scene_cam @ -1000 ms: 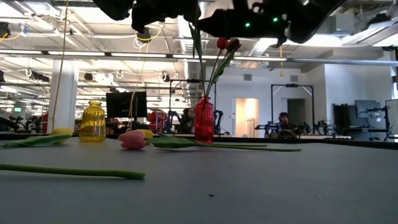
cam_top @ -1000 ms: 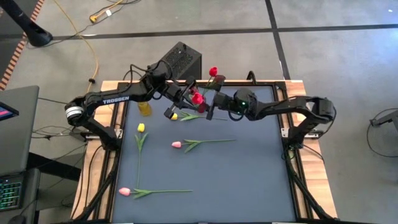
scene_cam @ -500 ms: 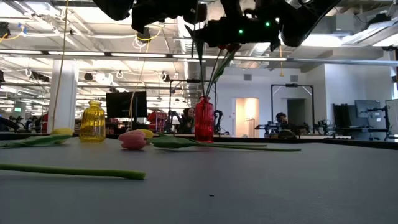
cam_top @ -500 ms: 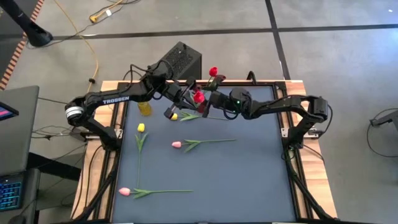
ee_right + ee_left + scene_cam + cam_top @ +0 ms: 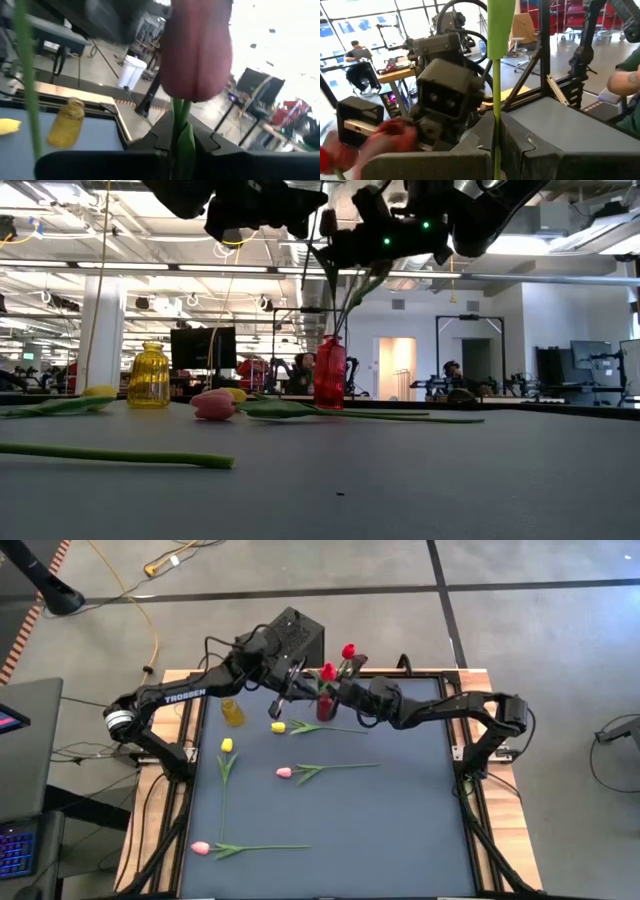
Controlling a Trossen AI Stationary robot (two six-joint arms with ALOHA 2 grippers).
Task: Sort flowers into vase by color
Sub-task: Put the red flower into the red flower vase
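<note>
Meeting above red vase at far side of table, both arms. Left gripper clamped on green stem; right gripper closed round maroon tulip stem just under head. Flowers look light, stems thin and bendy, heads soft — best held mid-stem. Yellow vase at far left. Loose on table: two yellow tulips, two pink tulips. Stems crowd narrow neck.
</note>
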